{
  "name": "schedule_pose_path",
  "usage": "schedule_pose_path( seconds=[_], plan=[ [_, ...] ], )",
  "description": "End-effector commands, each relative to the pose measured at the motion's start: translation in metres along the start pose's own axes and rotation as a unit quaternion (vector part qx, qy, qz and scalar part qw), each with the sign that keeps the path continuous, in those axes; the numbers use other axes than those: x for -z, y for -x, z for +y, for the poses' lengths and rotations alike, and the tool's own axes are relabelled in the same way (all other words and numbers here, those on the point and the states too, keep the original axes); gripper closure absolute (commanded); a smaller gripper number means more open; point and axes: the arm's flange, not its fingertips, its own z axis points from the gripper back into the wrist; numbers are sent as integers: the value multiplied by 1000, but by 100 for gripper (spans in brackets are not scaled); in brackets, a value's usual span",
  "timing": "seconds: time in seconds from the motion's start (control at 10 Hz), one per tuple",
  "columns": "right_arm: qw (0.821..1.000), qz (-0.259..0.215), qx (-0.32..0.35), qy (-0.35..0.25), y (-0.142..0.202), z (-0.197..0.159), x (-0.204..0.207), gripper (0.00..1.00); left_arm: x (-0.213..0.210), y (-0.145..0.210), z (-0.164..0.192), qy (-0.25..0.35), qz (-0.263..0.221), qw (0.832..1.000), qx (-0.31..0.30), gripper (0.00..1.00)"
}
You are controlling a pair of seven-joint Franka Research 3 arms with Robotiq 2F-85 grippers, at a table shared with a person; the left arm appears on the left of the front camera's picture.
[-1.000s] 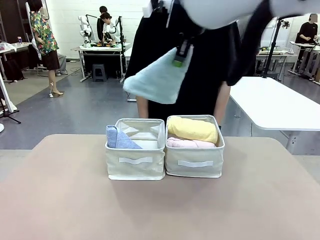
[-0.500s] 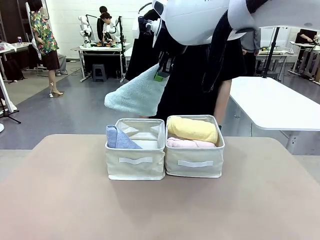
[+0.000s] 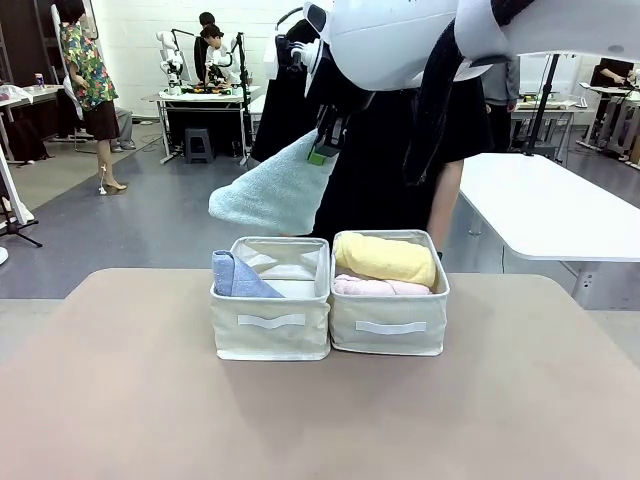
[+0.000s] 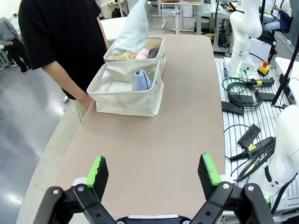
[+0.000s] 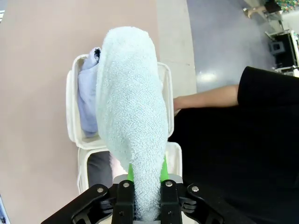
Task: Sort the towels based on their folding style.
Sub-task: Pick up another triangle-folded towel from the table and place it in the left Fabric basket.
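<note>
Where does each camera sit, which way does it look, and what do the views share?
Front view: between the arms, facing the person; right gripper holds the pale teal towel above the baskets.
Left wrist view: over the near table end, open left gripper at the bottom.
Right wrist view: looking down past its green pads.
Shared: light blue towel.

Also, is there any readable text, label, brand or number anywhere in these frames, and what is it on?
None can be read.
Left basket and right basket: each has a blank white front strip, no print.
Pale teal towel, held in the right gripper: no tag or print.
Background equipment: any markings too small to read.
</note>
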Motion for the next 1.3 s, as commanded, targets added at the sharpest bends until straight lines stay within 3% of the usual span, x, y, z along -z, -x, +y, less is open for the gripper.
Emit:
schedule_pose_path(
  seconds=[0.0,0.7,1.2],
  plan=[
    [1000,0,0,0,0,0,0,81,-1,-1,-1,-3,-5,1000,1,0],
    [999,36,5,-22,8,-38,85,81,-1,-1,-1,-3,-5,1000,1,0],
    [995,64,-24,-69,9,-34,132,81,-1,-1,-1,-3,-5,1000,1,0]
  ],
)
